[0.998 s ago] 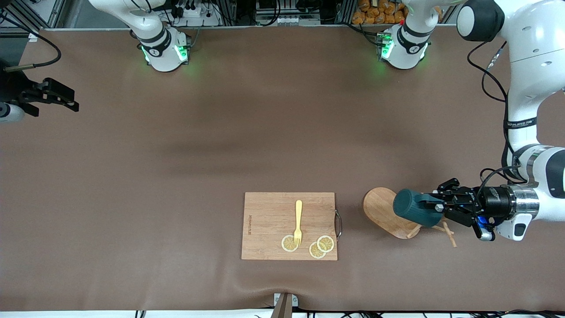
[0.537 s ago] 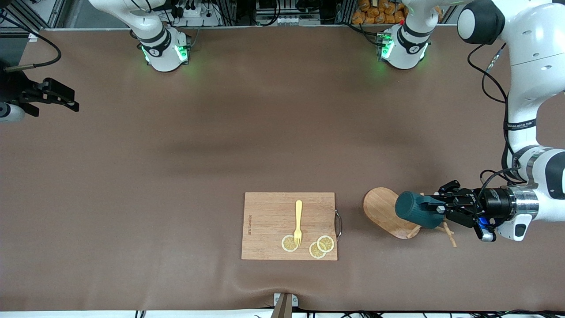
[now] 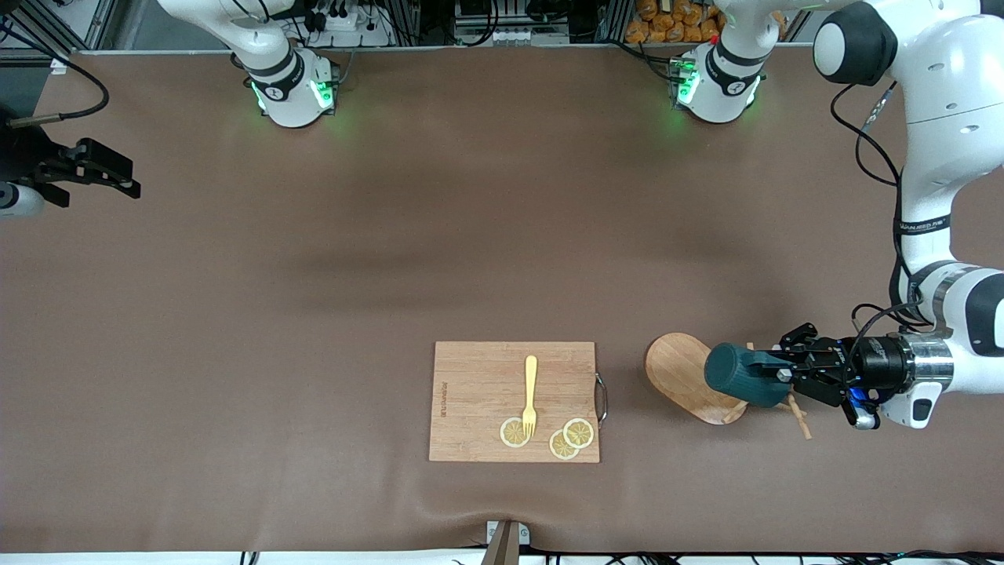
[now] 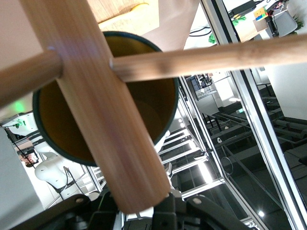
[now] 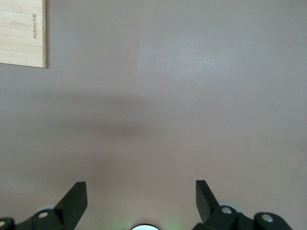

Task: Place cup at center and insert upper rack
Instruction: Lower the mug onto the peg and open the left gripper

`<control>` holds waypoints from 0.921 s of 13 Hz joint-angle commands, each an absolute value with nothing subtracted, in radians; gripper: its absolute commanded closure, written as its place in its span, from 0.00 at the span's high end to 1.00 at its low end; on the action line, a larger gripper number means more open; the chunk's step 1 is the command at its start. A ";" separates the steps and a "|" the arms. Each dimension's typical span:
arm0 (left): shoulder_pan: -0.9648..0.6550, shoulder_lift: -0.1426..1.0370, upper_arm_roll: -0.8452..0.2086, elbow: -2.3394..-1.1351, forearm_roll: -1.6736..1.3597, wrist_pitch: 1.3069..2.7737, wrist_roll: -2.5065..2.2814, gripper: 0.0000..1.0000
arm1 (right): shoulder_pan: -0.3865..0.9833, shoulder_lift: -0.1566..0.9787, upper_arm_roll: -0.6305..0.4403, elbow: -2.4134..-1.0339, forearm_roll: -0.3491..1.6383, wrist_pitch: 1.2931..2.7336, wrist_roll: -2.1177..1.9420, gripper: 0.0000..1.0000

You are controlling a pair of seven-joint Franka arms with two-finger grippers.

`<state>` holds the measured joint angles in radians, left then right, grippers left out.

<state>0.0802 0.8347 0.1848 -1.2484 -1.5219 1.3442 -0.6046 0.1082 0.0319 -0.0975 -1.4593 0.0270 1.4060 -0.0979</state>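
Front view: left gripper [image 3: 784, 375] has the cup [image 3: 736, 375] clamped, sideways over the upper rack [image 3: 690, 378] beside the cutting board [image 3: 478, 400]. Nothing's centered yet. Right gripper [image 3: 118, 177] waits, jaws wide

Left end effector [image 3: 773, 375], clamped on cup [image 3: 733, 374], drifted slightly toward left arm's end of tabletop. Cup now covers less of upper rack [image 3: 686, 377] base. Cup possibly sliding off rack peg; contact unclear. Left arm elbow shifted too.
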 commanded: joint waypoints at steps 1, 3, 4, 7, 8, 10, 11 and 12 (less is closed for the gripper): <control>0.084 0.847 0.183 -1.235 -1.546 1.338 -0.591 0.00 | 0.112 0.032 -0.100 -1.451 0.041 1.405 -0.086 1.00; 0.084 0.850 0.183 -1.235 -1.546 1.338 -0.589 0.00 | 0.112 0.034 -0.100 -1.451 0.041 1.405 -0.086 1.00; 0.084 0.851 0.183 -1.235 -1.546 1.338 -0.586 0.00 | 0.112 0.032 -0.100 -1.451 0.041 1.405 -0.086 1.00; 0.084 0.864 0.183 -1.235 -1.546 1.338 -0.583 0.00 | 0.112 0.032 -0.100 -1.451 0.041 1.407 -0.086 1.00; 0.084 0.864 0.183 -1.235 -1.546 1.338 -0.583 0.00 | 0.112 0.032 -0.100 -1.451 0.041 1.407 -0.086 1.00; 0.084 0.865 0.181 -1.235 -1.548 1.338 -0.584 0.00 | 0.110 0.032 -0.100 -1.451 0.041 1.407 -0.086 1.00; 0.084 0.865 0.181 -1.235 -1.548 1.338 -0.584 0.02 | 0.110 0.032 -0.100 -1.451 0.041 1.407 -0.086 1.00; 0.084 0.865 0.181 -1.235 -1.548 1.338 -0.584 0.12 | 0.110 0.032 -0.100 -1.451 0.041 1.405 -0.086 1.00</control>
